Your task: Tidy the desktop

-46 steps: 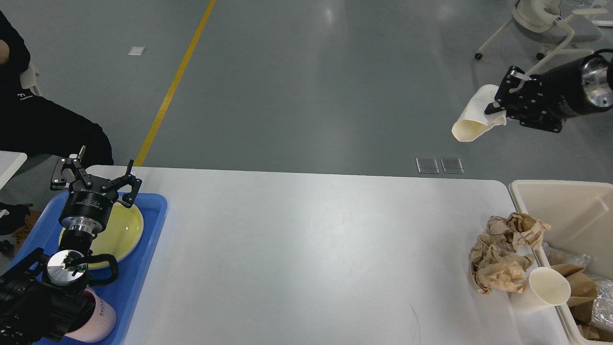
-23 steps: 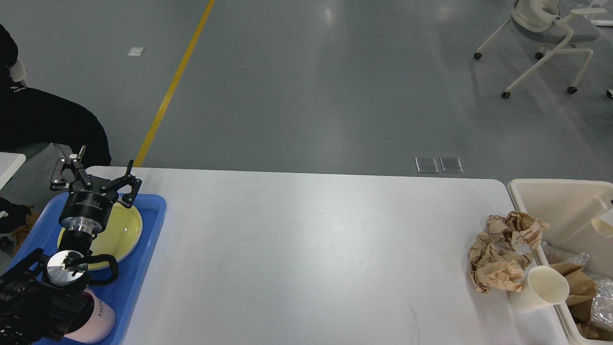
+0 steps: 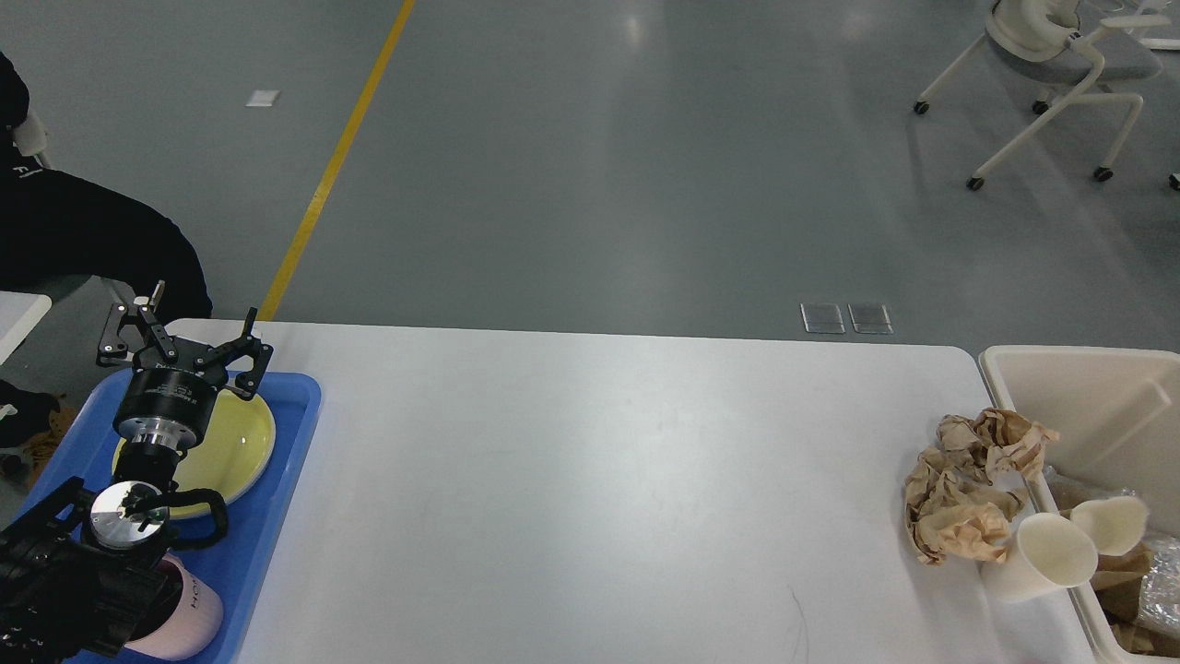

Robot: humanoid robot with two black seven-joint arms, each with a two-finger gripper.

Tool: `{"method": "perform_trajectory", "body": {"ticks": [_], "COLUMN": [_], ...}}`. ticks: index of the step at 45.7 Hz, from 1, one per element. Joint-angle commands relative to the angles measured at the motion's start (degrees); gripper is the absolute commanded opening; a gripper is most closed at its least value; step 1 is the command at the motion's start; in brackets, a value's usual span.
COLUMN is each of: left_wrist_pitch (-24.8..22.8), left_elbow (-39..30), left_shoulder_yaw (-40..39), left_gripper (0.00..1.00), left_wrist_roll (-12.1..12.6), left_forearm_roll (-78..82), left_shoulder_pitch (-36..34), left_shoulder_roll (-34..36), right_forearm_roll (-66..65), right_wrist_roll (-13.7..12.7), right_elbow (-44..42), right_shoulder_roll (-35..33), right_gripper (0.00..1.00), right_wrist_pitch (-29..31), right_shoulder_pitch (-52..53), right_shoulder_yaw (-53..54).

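The white desktop [image 3: 590,480] fills the lower part of the head view. My left gripper [image 3: 182,334] hovers open and empty over the far end of the blue tray [image 3: 277,516], just above the yellow plate [image 3: 230,443]. A wad of crumpled brown paper [image 3: 963,489] lies at the desktop's right edge. Beside it a white paper cup [image 3: 1042,558] stands upright against the bin wall. A second white cup [image 3: 1111,524], blurred, is inside the beige bin [image 3: 1088,387]. My right gripper is out of view.
A pink cup [image 3: 189,613] stands at the tray's near end, partly behind my left arm. The bin holds brown paper and clear plastic. A person in black sits at far left. An office chair [image 3: 1060,55] stands on the floor far right.
My right arm, which held a white cup up at the right, has left the view. The cup has dropped into the beige bin. The left arm has not moved.
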Motion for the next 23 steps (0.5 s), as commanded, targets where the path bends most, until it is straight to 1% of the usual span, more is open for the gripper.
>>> {"method": "perform_trajectory", "body": {"ticks": [1, 4, 7, 12, 18, 23], "left_wrist_pitch": [0.0, 0.0, 0.0, 0.01, 0.0, 0.0], "left_elbow": [-0.01, -0.01, -0.01, -0.01, -0.01, -0.01], "left_shoulder_yaw": [0.0, 0.0, 0.0, 0.0, 0.0, 0.0], "left_gripper": [0.96, 0.96, 0.96, 0.96, 0.96, 0.96], "left_wrist_roll": [0.0, 0.0, 0.0, 0.0, 0.0, 0.0], "left_forearm_roll": [-0.03, -0.03, -0.03, -0.03, -0.03, -0.03], "left_shoulder_pitch": [0.0, 0.0, 0.0, 0.0, 0.0, 0.0], "left_shoulder_roll": [0.0, 0.0, 0.0, 0.0, 0.0, 0.0], "right_forearm_roll": [-0.1, -0.72, -1.16, -0.98, -0.81, -0.37], "right_wrist_roll": [0.0, -0.09, -0.09, 0.0, 0.08, 0.0], "right_elbow": [1.12, 2.53, 5.42, 11.48, 21.41, 25.99], "right_shoulder_roll": [1.28, 1.2, 1.02, 0.93, 0.5, -0.47], "right_gripper": [1.0, 1.0, 1.0, 1.0, 1.0, 1.0], "right_wrist_pitch": [0.55, 0.81, 3.09, 10.38, 18.29, 25.15], "right_shoulder_pitch": [0.76, 3.21, 7.16, 17.35, 32.37, 39.95], "right_shoulder_yaw": [-0.44, -0.96, -3.33, -12.11, -20.99, -23.38]}}
